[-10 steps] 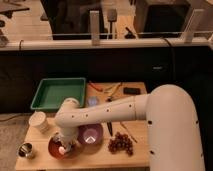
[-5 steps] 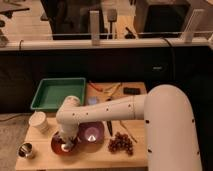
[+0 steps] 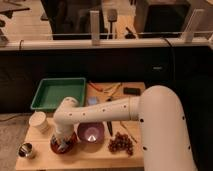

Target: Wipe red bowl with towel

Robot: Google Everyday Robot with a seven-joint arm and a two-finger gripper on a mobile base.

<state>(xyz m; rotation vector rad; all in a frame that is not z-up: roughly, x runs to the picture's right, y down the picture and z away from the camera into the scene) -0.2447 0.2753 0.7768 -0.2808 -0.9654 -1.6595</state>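
Observation:
The red bowl sits on the wooden table at the front left. My white arm reaches from the right across the table and bends down over it. The gripper is inside the bowl, pressing a light towel against the bowl's inside. The arm's wrist hides most of the bowl and the towel.
A purple bowl stands right of the red bowl, with a bunch of dark grapes further right. A green tray lies at the back left. A white cup and a small metal cup stand at the left. Utensils lie at the back.
The wrist has shifted slightly over the red bowl; the gripper stays down in it. The bowl has also shifted slightly; nothing else has moved.

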